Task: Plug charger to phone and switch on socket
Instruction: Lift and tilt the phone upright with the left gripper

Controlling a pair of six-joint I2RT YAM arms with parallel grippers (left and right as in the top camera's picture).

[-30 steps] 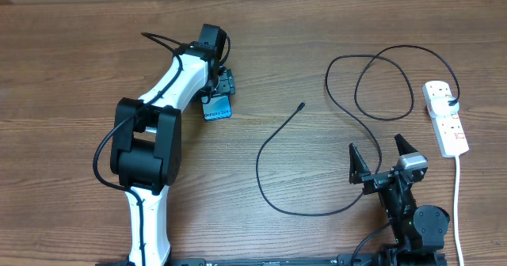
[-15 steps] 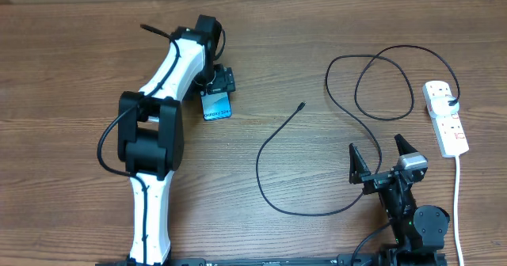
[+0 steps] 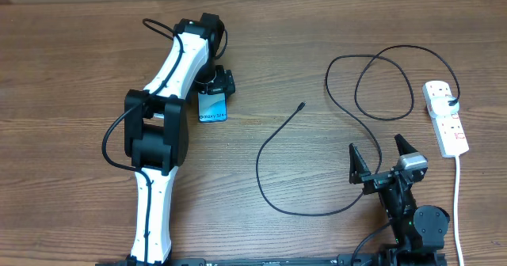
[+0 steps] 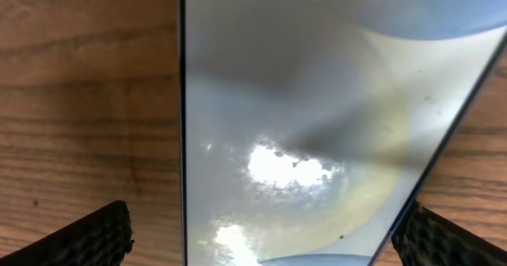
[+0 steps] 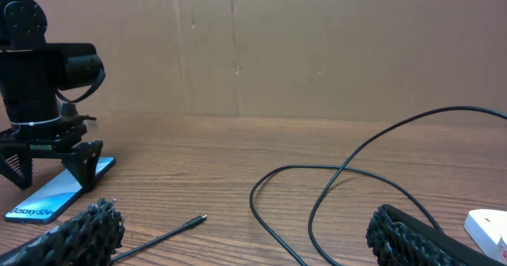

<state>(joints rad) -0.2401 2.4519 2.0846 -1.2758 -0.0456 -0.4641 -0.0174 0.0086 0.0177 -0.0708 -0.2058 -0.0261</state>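
Phone (image 3: 212,109): upper left-centre of the overhead view, lying flat with its screen up, under the left gripper (image 3: 215,88).
Long axis: roughly up-down the frame, slightly tilted; lettered end toward the lower edge.
Left gripper: jaws spread, straddling the phone's sides, not clamped.
Right gripper (image 3: 375,147): lower right, jaws apart, empty.
Charger (image 3: 257,167): tip mid-frame, well apart from the phone.
Handling: centre the jaws, close on the black edges, and likely keep the port end clear.

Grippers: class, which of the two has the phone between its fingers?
The left gripper: its fingers straddle the phone on the left of the table. The right gripper hangs open beside the charger cable, with nothing between its fingers.
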